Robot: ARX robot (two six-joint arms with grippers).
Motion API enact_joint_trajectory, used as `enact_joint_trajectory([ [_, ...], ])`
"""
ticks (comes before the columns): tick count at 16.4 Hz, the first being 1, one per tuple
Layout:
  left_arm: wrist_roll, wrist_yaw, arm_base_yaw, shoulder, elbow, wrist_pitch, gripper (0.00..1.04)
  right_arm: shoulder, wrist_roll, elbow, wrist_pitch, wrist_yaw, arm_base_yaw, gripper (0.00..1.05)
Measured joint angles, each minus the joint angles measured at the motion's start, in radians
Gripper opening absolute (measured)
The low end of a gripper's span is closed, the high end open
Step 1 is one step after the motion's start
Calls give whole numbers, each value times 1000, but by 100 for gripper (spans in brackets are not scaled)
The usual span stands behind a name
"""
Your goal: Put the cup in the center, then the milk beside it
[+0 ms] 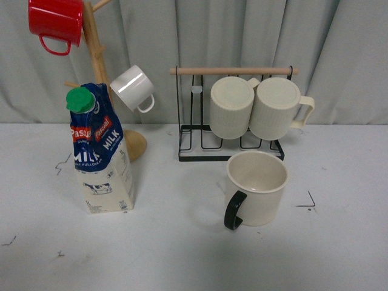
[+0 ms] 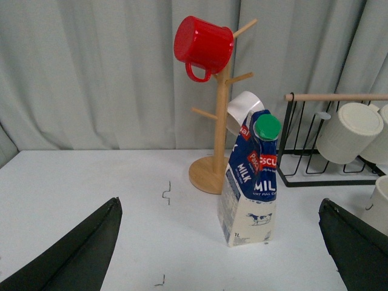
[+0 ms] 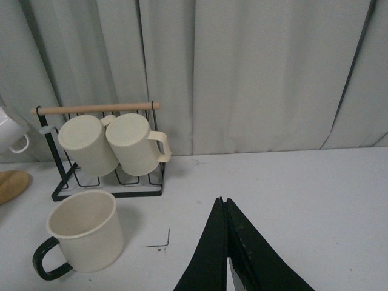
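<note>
The cup (image 1: 257,188) is a wide cream mug with a black loop handle (image 1: 235,211). It stands upright on the white table, right of the middle and just in front of the wire rack. The milk (image 1: 100,151), a tall blue and cream carton with a green cap, stands upright at the left, beside the wooden mug tree. Neither arm shows in the front view. My left gripper (image 2: 219,203) is open and empty, and the milk (image 2: 251,182) stands ahead of it, framed by its fingers. My right gripper (image 3: 221,201) is shut on nothing, off to one side of the cup (image 3: 85,233).
A wooden mug tree (image 1: 97,60) at the back left carries a red mug (image 1: 56,21) and a small white mug (image 1: 133,88). A black wire rack (image 1: 230,145) holds two ribbed cream mugs (image 1: 257,108). A grey curtain closes off the back. Small black corner marks (image 1: 309,203) dot the table.
</note>
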Motion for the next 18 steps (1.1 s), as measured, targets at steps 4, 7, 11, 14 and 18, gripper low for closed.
enact_joint_trajectory([
  [4,0,0,0,0,0,0,98,-78,0,0,-76,0,0,2],
  [7,0,0,0,0,0,0,98,-130,0,0,-129,0,0,2],
  [11,0,0,0,0,0,0,98,-196,0,0,-195,0,0,2],
  [14,0,0,0,0,0,0,98,-368,0,5,-364,-2,0,2],
  [18,0,0,0,0,0,0,98,-369,0,0,-378,-2,0,25],
])
